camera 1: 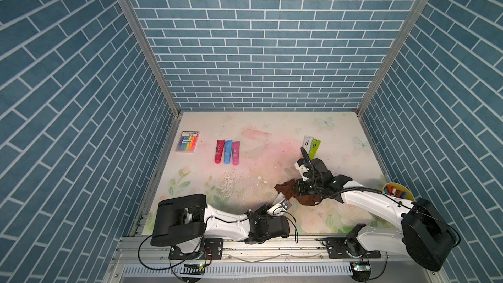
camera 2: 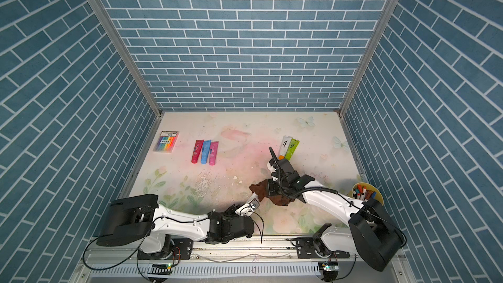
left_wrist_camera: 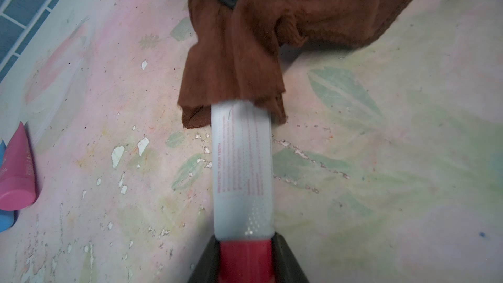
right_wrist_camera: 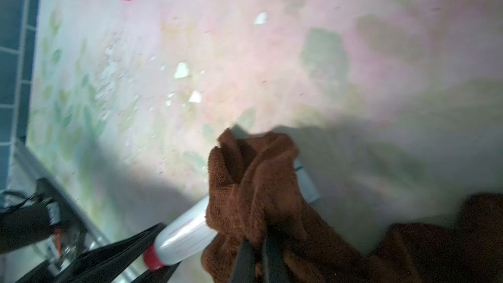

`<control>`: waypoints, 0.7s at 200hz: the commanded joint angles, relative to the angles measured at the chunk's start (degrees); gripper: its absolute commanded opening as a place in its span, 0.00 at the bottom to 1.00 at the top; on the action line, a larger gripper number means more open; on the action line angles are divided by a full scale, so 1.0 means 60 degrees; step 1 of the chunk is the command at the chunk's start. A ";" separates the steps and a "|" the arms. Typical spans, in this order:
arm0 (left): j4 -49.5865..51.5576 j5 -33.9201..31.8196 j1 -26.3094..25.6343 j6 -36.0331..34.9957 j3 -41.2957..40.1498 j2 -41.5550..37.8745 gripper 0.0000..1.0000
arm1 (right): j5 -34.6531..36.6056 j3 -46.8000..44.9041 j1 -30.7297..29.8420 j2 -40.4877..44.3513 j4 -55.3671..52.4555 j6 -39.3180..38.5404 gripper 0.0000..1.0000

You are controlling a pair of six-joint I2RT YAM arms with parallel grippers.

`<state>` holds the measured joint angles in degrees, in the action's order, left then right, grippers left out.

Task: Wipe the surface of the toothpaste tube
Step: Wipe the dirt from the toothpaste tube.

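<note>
The toothpaste tube [left_wrist_camera: 242, 164] is white with red print and a red cap. My left gripper [left_wrist_camera: 246, 243] is shut on its cap end and holds it just above the table. A brown cloth [left_wrist_camera: 245, 50] drapes over the tube short of its far end, whose tip sticks out. In the right wrist view my right gripper [right_wrist_camera: 258, 243] is shut on a bunched fold of that cloth [right_wrist_camera: 258, 181], which wraps the tube [right_wrist_camera: 185, 230] past its middle. Both top views show the cloth [camera 1: 285, 188] [camera 2: 258, 188] between the two arms at the front centre of the table.
A red, a blue and a pink tube [camera 1: 226, 151] lie side by side at mid-left. A box of coloured markers [camera 1: 187, 141] lies further left. A white and a green tube [camera 1: 311, 147] lie at the back right. A bowl of pens [camera 1: 398, 190] stands at the right edge.
</note>
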<state>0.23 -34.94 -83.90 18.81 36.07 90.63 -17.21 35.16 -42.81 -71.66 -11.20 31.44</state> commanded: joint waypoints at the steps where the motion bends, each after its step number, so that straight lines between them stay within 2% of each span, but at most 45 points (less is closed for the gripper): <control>1: 0.0006 -0.0293 0.0080 0.0059 -0.0036 -0.0110 0.00 | -0.1220 0.0080 -0.0439 -0.0142 0.0968 0.0454 0.00; 48: -0.0010 -0.0278 0.0083 0.0102 -0.0078 -0.0193 0.00 | -0.1180 0.0045 -0.0621 -0.1998 0.1737 0.0531 0.00; 64: -0.0022 -0.0282 0.0100 0.0097 -0.0087 -0.0221 0.00 | -0.0602 0.0038 -0.0586 -0.2355 0.1288 0.0453 0.00; 104: -0.0038 -0.0283 0.0104 0.0097 -0.0142 -0.0313 0.00 | 0.0718 -0.0610 0.1087 -0.2211 0.0677 0.0430 0.00; 140: -0.0038 -0.0292 0.0136 0.0146 -0.0210 -0.0422 0.00 | 0.2285 -0.0681 0.1784 -0.1343 0.0022 0.0458 0.00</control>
<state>0.62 -34.68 -83.42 19.25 35.38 89.69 -16.32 33.21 -34.33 -82.17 -2.59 33.23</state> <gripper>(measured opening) 0.306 0.057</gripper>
